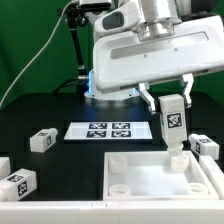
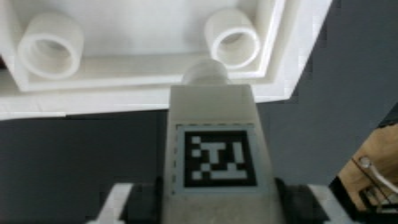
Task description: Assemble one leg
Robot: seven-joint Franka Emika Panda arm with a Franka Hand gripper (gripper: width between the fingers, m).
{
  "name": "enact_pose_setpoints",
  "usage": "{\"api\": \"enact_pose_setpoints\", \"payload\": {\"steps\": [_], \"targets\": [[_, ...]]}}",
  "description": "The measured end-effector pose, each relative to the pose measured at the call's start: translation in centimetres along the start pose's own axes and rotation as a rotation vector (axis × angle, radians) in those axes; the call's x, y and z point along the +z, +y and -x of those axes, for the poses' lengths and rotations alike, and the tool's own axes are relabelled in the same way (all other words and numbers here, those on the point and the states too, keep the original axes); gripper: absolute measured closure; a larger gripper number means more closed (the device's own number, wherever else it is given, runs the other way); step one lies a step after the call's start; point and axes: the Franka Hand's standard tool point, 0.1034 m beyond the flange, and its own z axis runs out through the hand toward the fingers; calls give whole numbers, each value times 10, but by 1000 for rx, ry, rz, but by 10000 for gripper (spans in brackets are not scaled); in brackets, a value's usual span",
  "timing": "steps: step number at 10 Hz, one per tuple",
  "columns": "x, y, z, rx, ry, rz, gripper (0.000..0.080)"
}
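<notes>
The black table (image 1: 40, 110) is filling the scene, and the white Panda arm (image 1: 150, 50) is hanging over the exterior view's right half. Beneath it the white tray-like part (image 1: 150, 158) is lying flat, round sockets in its corners. In the wrist view two of those sockets (image 2: 237, 42) (image 2: 50, 52) are showing clearly. The marker board (image 1: 103, 129) is lying between the tray and the arm's base.

Four spare legs are resting on the table: one (image 1: 42, 140) off to the exterior view's left, two (image 1: 18, 183) at the near left edge, one (image 1: 205, 147) just beside the tray on the right.

Now the gripper (image 1: 170, 100): its jaws are clamping the leg (image 1: 172, 122) and holding it upright just above the tray's far corner. From the wrist view, the leg (image 2: 217, 120) is pointing toward the socket nearest it, with its tag (image 2: 219, 155) facing the camera.

This post is looking light, rigid and smooth-sided, probably plastic, so slipping seems likelier than breaking. Gripping across the flat side faces near the upper end, as here, is looking sensible: it is leaving the lower tip free for the socket.
</notes>
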Motion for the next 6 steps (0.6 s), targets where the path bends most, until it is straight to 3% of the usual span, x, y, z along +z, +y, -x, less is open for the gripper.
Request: {"api": "enact_pose_setpoints", "payload": {"steps": [3, 6], "targets": [[16, -29, -15, -77, 5, -23, 515], [14, -29, -16, -79, 6, -21, 515]]}}
